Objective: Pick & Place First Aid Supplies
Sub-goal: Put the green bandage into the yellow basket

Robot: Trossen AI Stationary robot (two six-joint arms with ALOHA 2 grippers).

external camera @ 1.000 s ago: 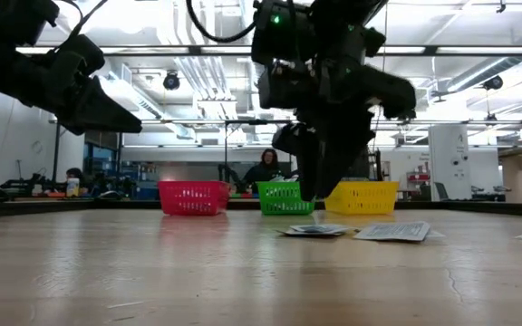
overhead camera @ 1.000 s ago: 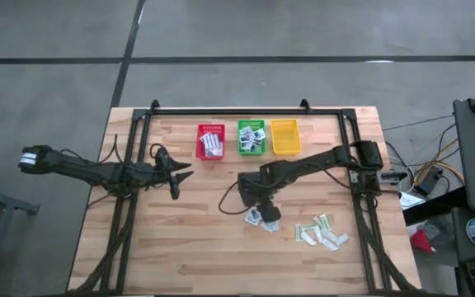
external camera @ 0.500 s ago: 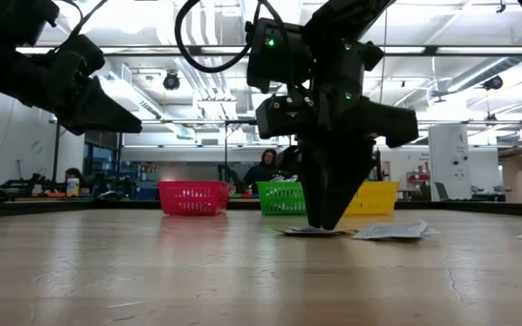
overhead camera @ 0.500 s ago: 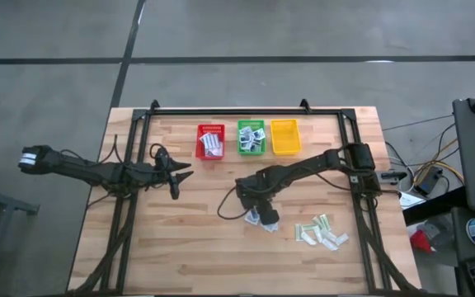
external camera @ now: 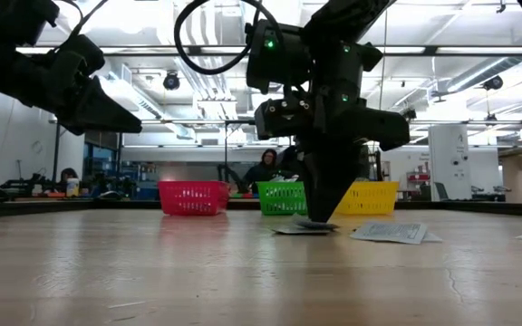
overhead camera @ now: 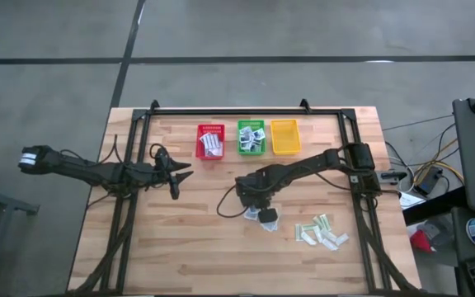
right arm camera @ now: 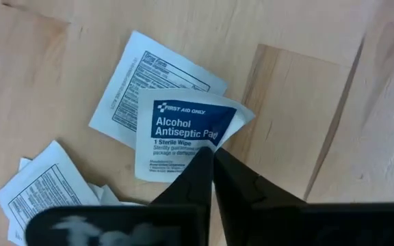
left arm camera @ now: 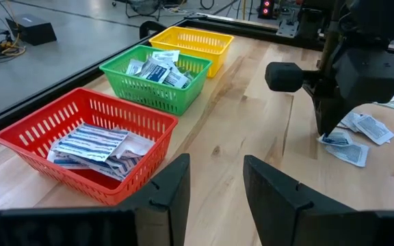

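Note:
Several small square white-blue packets [overhead camera: 265, 219] lie loose on the wooden table near its middle. My right gripper [overhead camera: 255, 209] stands over them, pointing down, shut on the top one, an alcohol antiseptic pad packet [right arm camera: 181, 134]. Pale green-beige strips [overhead camera: 321, 232] lie to their right. My left gripper [overhead camera: 180, 170] waits open above the table's left half, clear of everything. The red basket [overhead camera: 210, 142] holds striped oblong packets, and the green basket [overhead camera: 251, 138] holds square ones. My right gripper pinches the antiseptic pad packet by its edge near one corner [right arm camera: 219, 139], between the very ends of its two fingers. The fingers come from above, pointing almost straight down. The pinched corner bends up a little; the rest of the packet lies on another packet [right arm camera: 149, 82] and the table.
A yellow basket [overhead camera: 285, 136] stands to the right of the green one at the table's far edge. A black frame [overhead camera: 246, 110] runs around the table. Bare wood shows at the table's near side [overhead camera: 221, 264]. A person [external camera: 263, 169] sits in the room beyond.
My right gripper has come down onto the square packets near the table's middle and shut its fingers on the edge of the top one. The packets have stayed on the table.

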